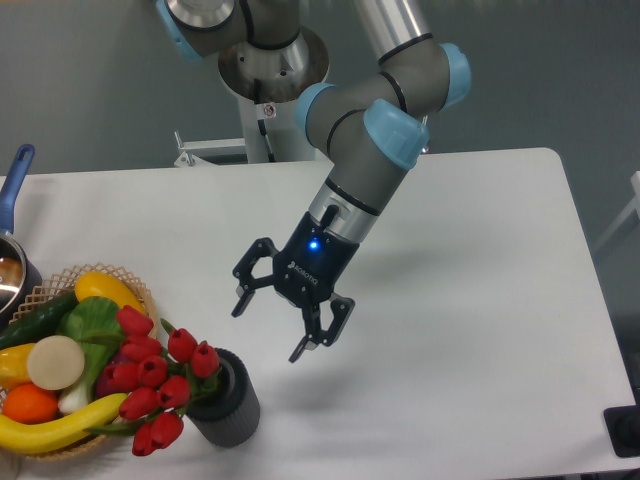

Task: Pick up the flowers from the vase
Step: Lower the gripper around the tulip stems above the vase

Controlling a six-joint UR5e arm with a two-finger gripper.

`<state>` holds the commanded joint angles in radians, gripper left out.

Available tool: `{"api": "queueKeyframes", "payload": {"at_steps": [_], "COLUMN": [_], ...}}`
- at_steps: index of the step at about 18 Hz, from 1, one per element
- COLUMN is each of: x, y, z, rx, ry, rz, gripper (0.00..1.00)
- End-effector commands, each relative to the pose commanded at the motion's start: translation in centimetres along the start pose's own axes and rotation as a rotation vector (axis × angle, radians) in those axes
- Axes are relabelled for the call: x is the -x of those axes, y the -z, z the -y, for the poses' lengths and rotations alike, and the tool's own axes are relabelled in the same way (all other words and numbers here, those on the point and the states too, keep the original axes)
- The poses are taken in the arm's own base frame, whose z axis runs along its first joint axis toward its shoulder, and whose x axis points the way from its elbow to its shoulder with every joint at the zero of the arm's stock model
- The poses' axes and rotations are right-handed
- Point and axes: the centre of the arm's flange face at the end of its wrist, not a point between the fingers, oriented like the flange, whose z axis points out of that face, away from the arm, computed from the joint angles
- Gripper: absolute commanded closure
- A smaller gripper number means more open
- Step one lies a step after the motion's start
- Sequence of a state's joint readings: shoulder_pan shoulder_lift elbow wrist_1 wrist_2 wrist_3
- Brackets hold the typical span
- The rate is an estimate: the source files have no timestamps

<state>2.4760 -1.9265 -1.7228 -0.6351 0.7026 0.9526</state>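
The flowers (152, 378), a bunch of red tulip buds with green stems, stand in the vase (228, 404), a short dark grey ribbed cylinder near the table's front left. The buds lean out to the left over the basket's edge. My gripper (270, 328) hangs open and empty above the table, up and to the right of the vase, with its fingers spread and pointing down to the left. It touches neither the flowers nor the vase.
A wicker basket (118, 278) with yellow, green and orange toy vegetables sits at the front left, right beside the flowers. A blue-handled pot (14, 190) stands at the left edge. The white table (480, 300) stretches to the right.
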Motion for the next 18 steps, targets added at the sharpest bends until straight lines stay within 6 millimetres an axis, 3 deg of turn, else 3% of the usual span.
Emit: {"api": "queueKeyframes", "payload": {"at_steps": [4,11,18], "x": [-0.6,-1.3,-1.2], "y": [-2.5,-4.3,-7.3], "z": [0.2,0.8,1.6], "rx": [-0.009,-0.006,-0.001], "ry": [-0.006,-0.02,-0.041], "rz": [-0.05,-0.078,-0.112], "gripper": [0.0,0.0,0.0]}}
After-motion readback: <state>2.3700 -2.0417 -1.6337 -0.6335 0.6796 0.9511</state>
